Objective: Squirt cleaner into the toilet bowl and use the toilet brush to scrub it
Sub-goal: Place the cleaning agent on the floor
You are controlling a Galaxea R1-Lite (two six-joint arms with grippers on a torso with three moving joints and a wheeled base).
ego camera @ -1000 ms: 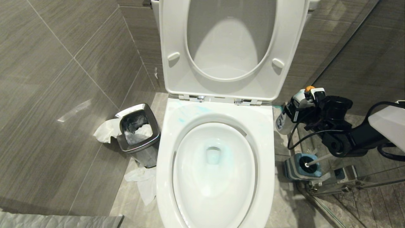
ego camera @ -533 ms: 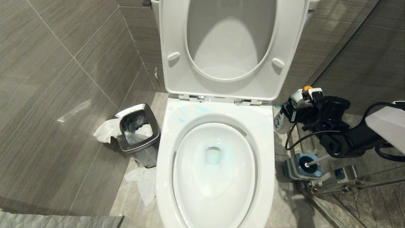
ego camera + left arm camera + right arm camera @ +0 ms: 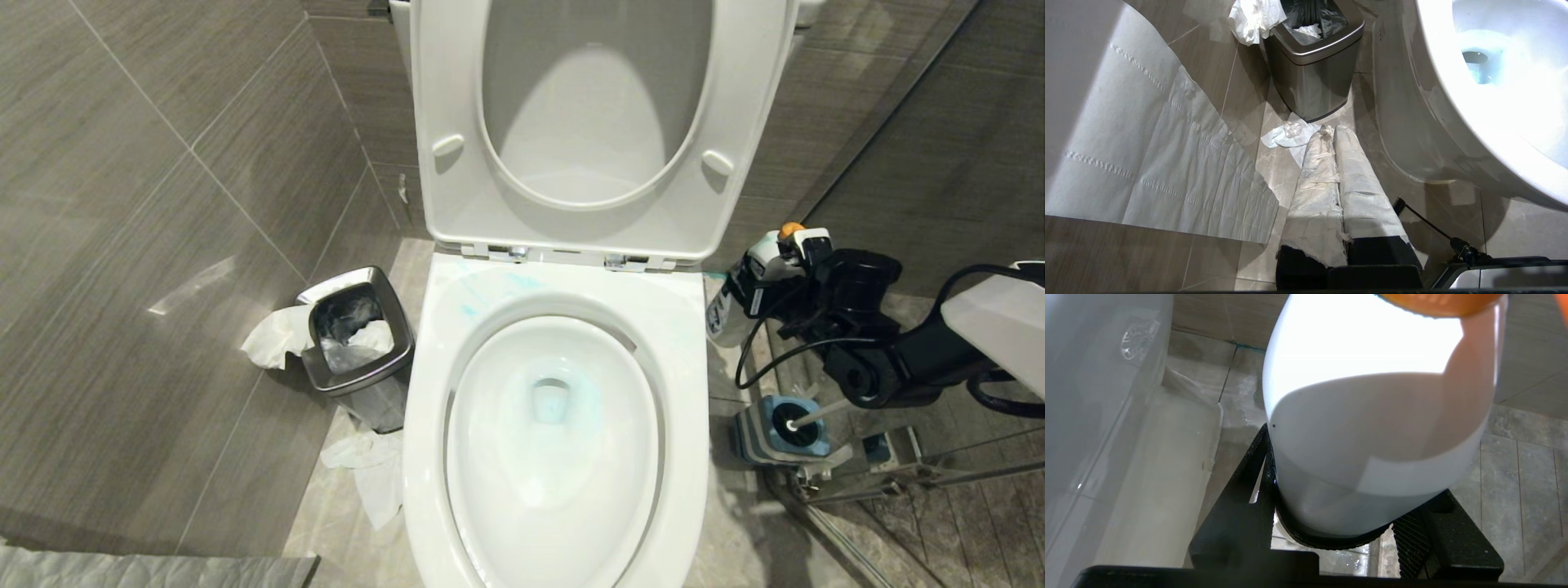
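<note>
The toilet bowl (image 3: 563,286) fills the middle of the head view, seat and lid raised, with blue streaks on its back rim and bluish water at the drain. It also shows beside the left wrist view's edge as the toilet bowl (image 3: 1494,102). To its right, my right gripper (image 3: 775,286) is shut on the white cleaner (image 3: 735,298), which leans with its orange collar up. The wrist view shows the cleaner (image 3: 1372,416) wedged between the black fingers of the right gripper (image 3: 1347,506). The toilet brush (image 3: 816,411) stands in its blue-grey holder (image 3: 759,441) below. My left gripper (image 3: 1333,134), paper-wrapped, hangs shut near the floor.
A small steel bin (image 3: 359,343) with tissue stands left of the toilet, with crumpled tissue (image 3: 367,465) on the floor in front of it. A glass partition and its metal rail (image 3: 882,474) close off the right side. Tiled wall runs along the left.
</note>
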